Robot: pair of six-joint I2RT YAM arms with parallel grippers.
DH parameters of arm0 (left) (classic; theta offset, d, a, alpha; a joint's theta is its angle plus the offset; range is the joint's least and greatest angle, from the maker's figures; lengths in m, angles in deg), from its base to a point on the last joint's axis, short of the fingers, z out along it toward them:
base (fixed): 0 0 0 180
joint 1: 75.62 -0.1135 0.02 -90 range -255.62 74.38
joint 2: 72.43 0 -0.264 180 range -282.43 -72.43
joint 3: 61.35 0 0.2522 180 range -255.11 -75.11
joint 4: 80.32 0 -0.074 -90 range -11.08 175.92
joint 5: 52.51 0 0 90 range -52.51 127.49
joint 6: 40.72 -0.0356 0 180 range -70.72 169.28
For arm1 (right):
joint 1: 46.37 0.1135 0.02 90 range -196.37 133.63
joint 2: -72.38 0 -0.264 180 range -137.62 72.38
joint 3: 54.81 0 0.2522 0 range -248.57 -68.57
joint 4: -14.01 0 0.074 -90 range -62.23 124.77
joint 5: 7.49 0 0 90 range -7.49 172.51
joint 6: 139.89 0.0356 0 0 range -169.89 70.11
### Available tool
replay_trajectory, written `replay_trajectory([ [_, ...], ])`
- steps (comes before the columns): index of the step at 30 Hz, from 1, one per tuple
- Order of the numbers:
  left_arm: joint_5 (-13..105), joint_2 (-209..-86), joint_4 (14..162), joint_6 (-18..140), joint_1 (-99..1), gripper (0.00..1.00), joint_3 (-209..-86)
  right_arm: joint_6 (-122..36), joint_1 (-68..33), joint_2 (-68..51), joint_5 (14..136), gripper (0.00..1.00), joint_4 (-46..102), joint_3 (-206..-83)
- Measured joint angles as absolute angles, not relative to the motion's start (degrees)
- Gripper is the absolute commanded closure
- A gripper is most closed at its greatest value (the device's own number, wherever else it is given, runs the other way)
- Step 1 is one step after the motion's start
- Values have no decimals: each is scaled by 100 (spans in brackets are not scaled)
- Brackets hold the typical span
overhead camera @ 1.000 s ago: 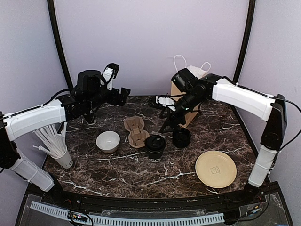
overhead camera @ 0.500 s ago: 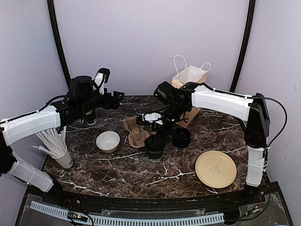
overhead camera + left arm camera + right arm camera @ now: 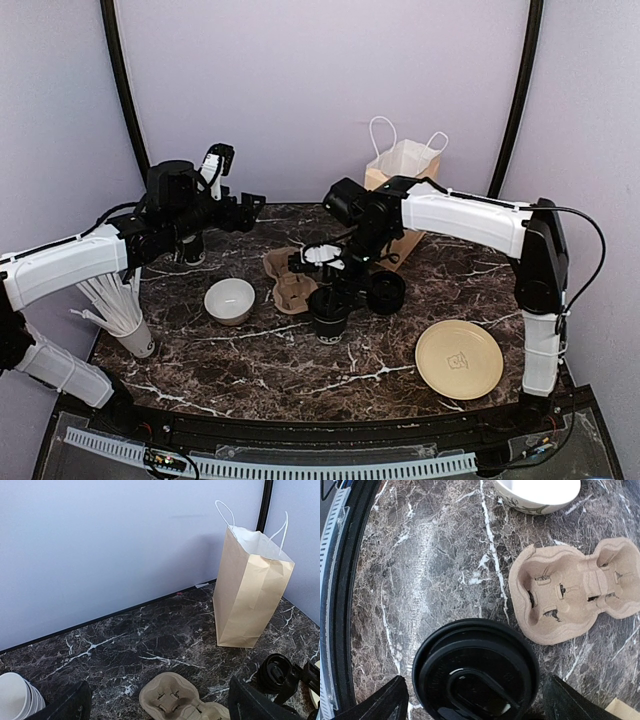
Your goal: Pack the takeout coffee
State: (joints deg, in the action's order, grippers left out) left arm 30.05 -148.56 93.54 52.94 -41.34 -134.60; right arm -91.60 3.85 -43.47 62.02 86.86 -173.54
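Right arm has swung over from the paper bag [image 3: 405, 160] side in the last second. The right gripper [image 3: 328, 275] now sits directly above the near takeout coffee cup [image 3: 328, 308]. Its jaws have spread on the way and are wide open, one finger either side of the black lid [image 3: 475, 672] in the right wrist view. Nothing is gripped yet, and I can't tell if the fingers touch the cup wall.

The cup hasn't moved: upright on the tabletop [image 3: 300, 370], just in front of the cardboard cup carrier [image 3: 290, 278]. A short black round item stands just right of it, nearer the bag, also untouched. Both carrier wells look empty from the wrist camera.

The left arm has barely shifted. The left gripper [image 3: 252, 206] hovers over the back left of the tabletop, jaws fully spread and holding nothing, its camera looking at the bag and carrier.

So I read this as approach finished and the grasp about to start; the packing itself is at zero. Next I'd want to drop lower so the fingers close on the paper wall below the lid rim, not on the lid, which could pop off. Then lift and seat the cup in a carrier well.

The carrier is close beside the cup on the left, so the left finger has little room. The white bowl [image 3: 229, 300] and the plate [image 3: 459, 358] are well clear.
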Motion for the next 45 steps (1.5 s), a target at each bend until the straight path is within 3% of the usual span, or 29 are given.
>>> replay_trajectory([
  [16,3046,-14859,9352,5294,-4134,3,-13460,-9117,507,-4332,6563,13,8555,-17135],
  [23,3064,-14859,9352,5294,-4134,3,-13460,-9106,651,-4271,6724,33,8452,-17079],
  [32,3075,-14861,9349,5294,-4134,3,-13460,-9016,588,-4128,6884,33,8739,-17109],
  [45,3134,-14905,9308,5294,-4134,3,-13460,-8572,-1418,-2386,6287,33,9079,-16346],
])
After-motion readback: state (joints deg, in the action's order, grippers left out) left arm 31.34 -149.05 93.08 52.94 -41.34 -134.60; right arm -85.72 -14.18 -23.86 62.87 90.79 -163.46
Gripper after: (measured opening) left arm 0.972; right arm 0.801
